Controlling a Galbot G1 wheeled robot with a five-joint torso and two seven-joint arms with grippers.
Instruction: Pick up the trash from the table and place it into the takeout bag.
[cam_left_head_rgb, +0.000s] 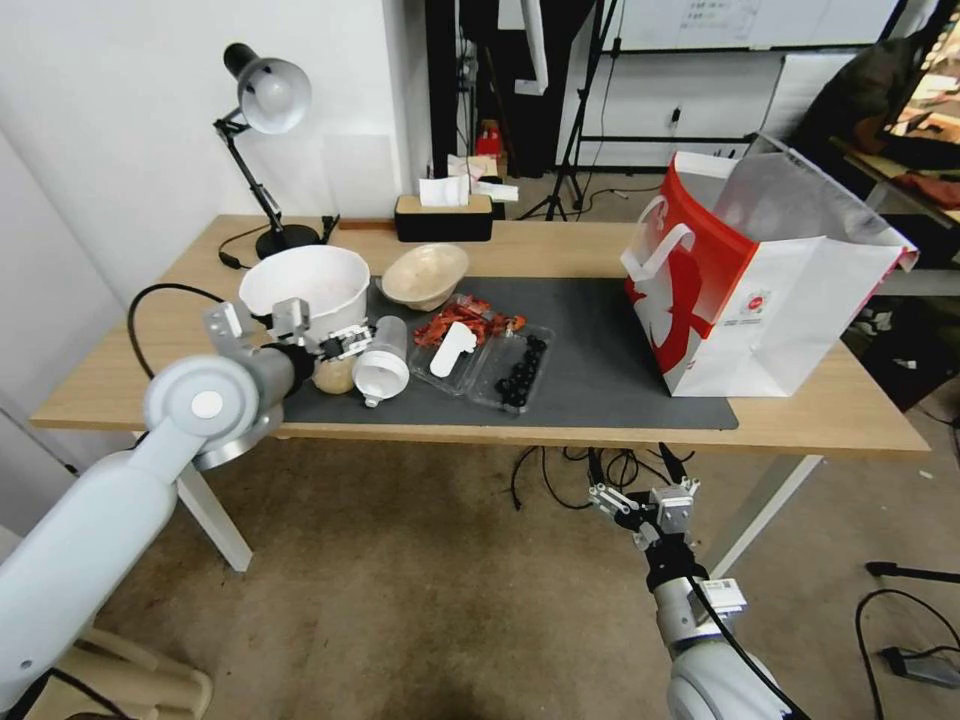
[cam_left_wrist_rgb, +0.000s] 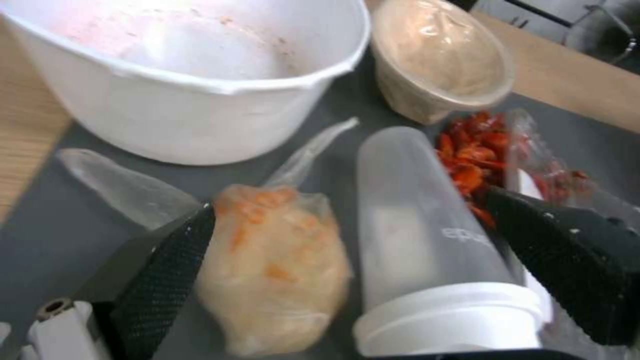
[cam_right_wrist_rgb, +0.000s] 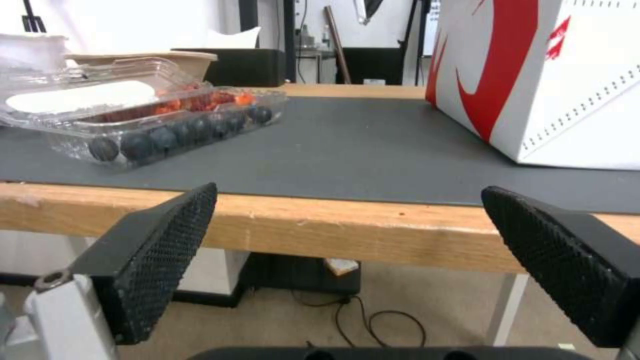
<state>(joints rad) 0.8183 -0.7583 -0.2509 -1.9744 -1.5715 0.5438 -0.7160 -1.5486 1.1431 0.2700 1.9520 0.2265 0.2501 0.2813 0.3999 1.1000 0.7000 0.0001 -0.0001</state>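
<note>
On the table (cam_left_head_rgb: 560, 240), my left gripper (cam_left_head_rgb: 350, 352) hovers open at the mat's left end. In the left wrist view the left gripper (cam_left_wrist_rgb: 350, 202) straddles two pieces of trash: a beige lump (cam_left_wrist_rgb: 273, 265) in thin plastic and a clear lidded cup (cam_left_wrist_rgb: 427, 240) lying on its side. The lump (cam_left_head_rgb: 335, 375) and the cup (cam_left_head_rgb: 380, 365) lie side by side near the table's front edge. A tan bowl (cam_left_head_rgb: 425, 275) and red food scraps sit further back. The takeout bag (cam_left_head_rgb: 740, 290) stands open at the right. My right gripper (cam_left_head_rgb: 640, 490) hangs open below the table's front edge.
A large white bowl (cam_left_head_rgb: 305, 285) stands just behind the left gripper. A clear clamshell tray (cam_left_head_rgb: 510, 370) with dark berries lies mid-mat. A desk lamp (cam_left_head_rgb: 265, 100) and a black tissue box (cam_left_head_rgb: 443, 215) stand at the back. Cables (cam_left_head_rgb: 550, 470) hang under the table.
</note>
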